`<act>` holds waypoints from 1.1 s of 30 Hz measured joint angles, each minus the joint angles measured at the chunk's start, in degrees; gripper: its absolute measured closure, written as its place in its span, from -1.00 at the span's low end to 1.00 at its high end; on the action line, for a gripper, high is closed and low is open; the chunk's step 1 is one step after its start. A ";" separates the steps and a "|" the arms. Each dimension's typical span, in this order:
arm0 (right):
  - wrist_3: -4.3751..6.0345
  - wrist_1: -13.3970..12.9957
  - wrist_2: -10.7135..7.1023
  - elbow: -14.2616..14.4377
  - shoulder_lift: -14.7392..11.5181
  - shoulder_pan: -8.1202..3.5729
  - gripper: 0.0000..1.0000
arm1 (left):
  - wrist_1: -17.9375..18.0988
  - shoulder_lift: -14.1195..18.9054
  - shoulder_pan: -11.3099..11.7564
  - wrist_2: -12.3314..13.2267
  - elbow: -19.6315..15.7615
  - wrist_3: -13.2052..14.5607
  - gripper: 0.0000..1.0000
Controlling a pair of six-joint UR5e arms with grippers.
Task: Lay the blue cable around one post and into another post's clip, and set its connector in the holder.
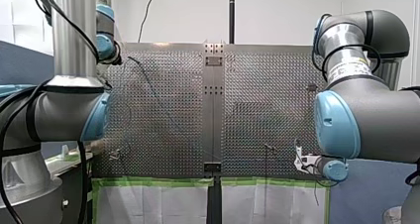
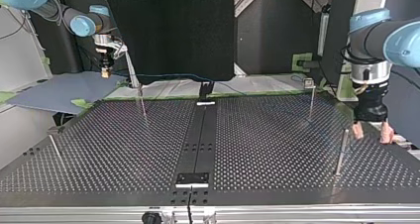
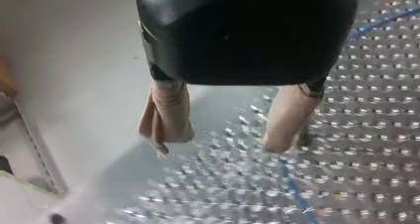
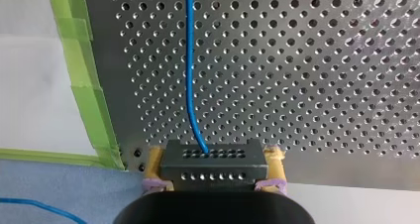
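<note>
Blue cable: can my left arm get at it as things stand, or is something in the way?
Probably yes. The left gripper is open and empty, and the cable runs over the table just under it, beside one finger. A thin post stands close by, so go down carefully.

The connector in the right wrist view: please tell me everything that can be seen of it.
The connector is a dark, flat rectangular block, plastic by its look, with two rows of small holes on the face that shows. My right claw is shut on it, one yellowish finger at each short end, and holds it level. The blue cable enters its upper row near the middle and runs away over the perforated table. Whether the block touches the table cannot be told.
</note>
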 joint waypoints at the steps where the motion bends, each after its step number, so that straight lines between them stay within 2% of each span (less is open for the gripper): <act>1: 0.01 0.04 -0.01 -0.02 0.00 0.02 1.00 | -0.52 0.56 0.10 -0.55 0.02 0.54 -1.00; 5: 0.08 0.14 -0.01 -0.05 0.01 0.10 1.00 | -3.03 3.03 0.30 -1.01 0.17 3.03 -1.00; 9: 0.18 0.25 0.04 -0.05 0.01 0.18 1.00 | -5.74 5.03 0.35 0.99 0.86 5.73 -1.00; 13: 0.31 0.29 0.04 -0.06 0.00 0.27 1.00 | -7.82 5.44 0.36 2.99 1.72 7.82 -1.00; 17: 0.84 0.06 0.00 -0.08 -0.01 0.30 1.00 | -9.66 4.49 0.22 4.49 2.87 9.67 -1.00; 20: 1.08 -0.02 -0.02 -0.16 0.01 0.31 1.00 | -11.03 3.35 0.10 4.22 4.10 11.02 -1.00; 27: 1.18 -0.01 -0.02 -0.22 0.02 0.39 1.00 | -14.84 2.74 0.07 1.58 8.01 14.98 -1.00; 33: 1.18 0.13 -0.02 -0.22 0.00 0.45 1.00 | -17.30 2.75 -0.14 1.60 11.44 18.40 -1.00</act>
